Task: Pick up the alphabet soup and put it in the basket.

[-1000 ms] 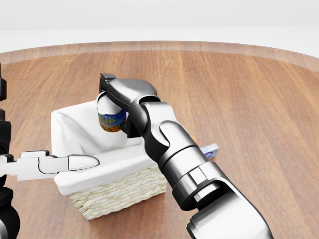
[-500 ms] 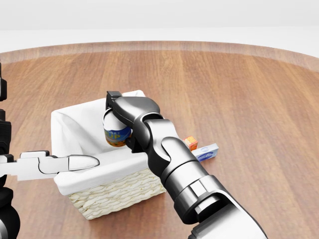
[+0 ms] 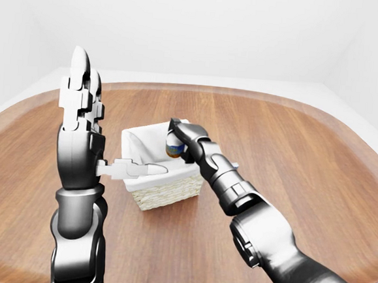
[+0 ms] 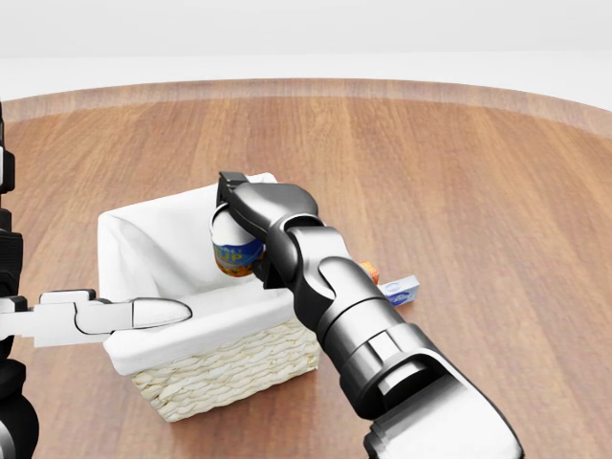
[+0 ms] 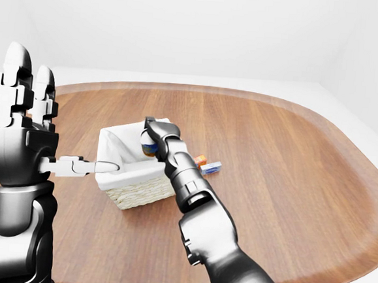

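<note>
1. We are working over the round wooden tabletop (image 4: 478,172).
2. The white-lined wicker basket (image 4: 206,368) is waiting.
3. Our right robot hand (image 4: 239,215) is gripping the blue-and-orange alphabet soup can (image 4: 234,256) inside its rim; releasing remains.
4. Our left robot hand (image 3: 79,126) is standing open, empty.

A broad wooden tabletop (image 3: 318,165) with rounded corners filled most of both eye views, its warm brown planks running away toward the top of the picture. A paler band edged its curved rim. Beyond it lay a white floor (image 5: 181,79), meeting plain white walls (image 3: 205,25) that closed in on three sides. The light was soft and even, casting only faint shadows.
</note>
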